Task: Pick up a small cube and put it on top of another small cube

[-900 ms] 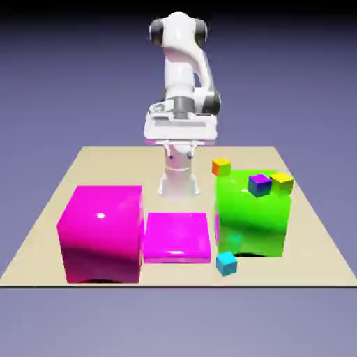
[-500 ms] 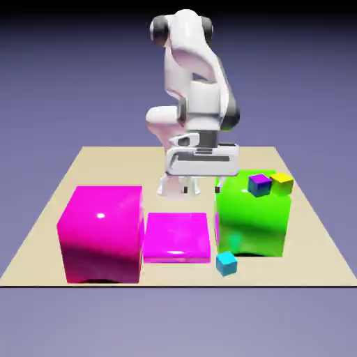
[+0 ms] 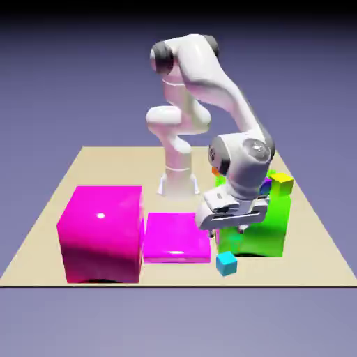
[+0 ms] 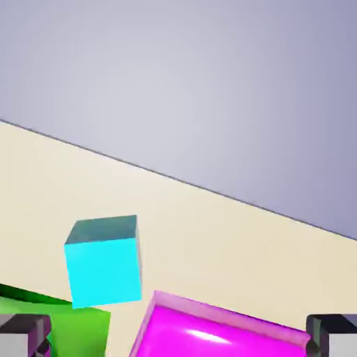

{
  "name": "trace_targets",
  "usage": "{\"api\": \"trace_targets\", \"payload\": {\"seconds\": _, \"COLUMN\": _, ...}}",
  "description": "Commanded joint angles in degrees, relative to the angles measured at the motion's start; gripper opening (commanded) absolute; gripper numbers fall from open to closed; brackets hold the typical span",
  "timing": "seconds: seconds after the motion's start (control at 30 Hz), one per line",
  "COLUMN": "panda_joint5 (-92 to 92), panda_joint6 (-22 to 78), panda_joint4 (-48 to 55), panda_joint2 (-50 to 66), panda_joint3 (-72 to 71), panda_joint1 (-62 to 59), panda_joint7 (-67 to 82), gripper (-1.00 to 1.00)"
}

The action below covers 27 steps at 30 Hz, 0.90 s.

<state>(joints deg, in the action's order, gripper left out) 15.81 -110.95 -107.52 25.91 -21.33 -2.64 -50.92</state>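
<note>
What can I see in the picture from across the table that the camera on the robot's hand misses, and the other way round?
Only the exterior view shows the white arm, the big pink block and the small yellow cube on top of the green block.

Only the hand view shows the two grey fingertips standing wide apart, nothing between them.

Both show the tiny cyan cube on the tan table, the green block and the flat pink block.

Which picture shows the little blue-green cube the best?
The hand view: the cyan cube looks big there, with two faces clear and nothing covering it. In the exterior view it is tiny, sitting on the table in front of the green block.
</note>
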Motion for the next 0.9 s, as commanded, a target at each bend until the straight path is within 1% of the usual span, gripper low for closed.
{"api": "trace_targets", "payload": {"seconds": 0.0, "panda_joint5": 0.56, "panda_joint6": 2.24, "panda_joint4": 1.9, "panda_joint2": 2.08, "panda_joint3": -0.76, "panda_joint1": -0.12, "panda_joint7": -0.3, "gripper": 0.0}}
{"api": "trace_targets", "payload": {"seconds": 0.47, "panda_joint5": 8.28, "panda_joint6": 33.03, "panda_joint4": 28.01, "panda_joint2": 30.67, "panda_joint3": -11.17, "panda_joint1": -1.74, "panda_joint7": -4.43, "gripper": 0.0}}
{"api": "trace_targets", "payload": {"seconds": 0.5, "panda_joint5": 8.28, "panda_joint6": 33.03, "panda_joint4": 28.01, "panda_joint2": 30.68, "panda_joint3": -11.17, "panda_joint1": -1.74, "panda_joint7": -4.43, "gripper": 0.0}}
{"api": "trace_targets", "payload": {"seconds": 0.67, "panda_joint5": 9.77, "panda_joint6": 24.1, "panda_joint4": 18.1, "panda_joint2": 30.71, "panda_joint3": -10.46, "panda_joint1": -4.41, "panda_joint7": -5.98, "gripper": 0.0}}
{"api": "trace_targets", "payload": {"seconds": 0.7, "panda_joint5": 9.77, "panda_joint6": 24.09, "panda_joint4": 18.1, "panda_joint2": 30.71, "panda_joint3": -10.46, "panda_joint1": -4.41, "panda_joint7": -5.98, "gripper": -1.0}}
{"api": "trace_targets", "payload": {"seconds": 0.73, "panda_joint5": 9.77, "panda_joint6": 24.09, "panda_joint4": 18.1, "panda_joint2": 30.71, "panda_joint3": -10.46, "panda_joint1": -4.41, "panda_joint7": -5.98, "gripper": -1.0}}
{"api": "trace_targets", "payload": {"seconds": 0.87, "panda_joint5": 8.52, "panda_joint6": 31.57, "panda_joint4": 26.4, "panda_joint2": 30.68, "panda_joint3": -11.06, "panda_joint1": -2.18, "panda_joint7": -4.68, "gripper": -1.0}}
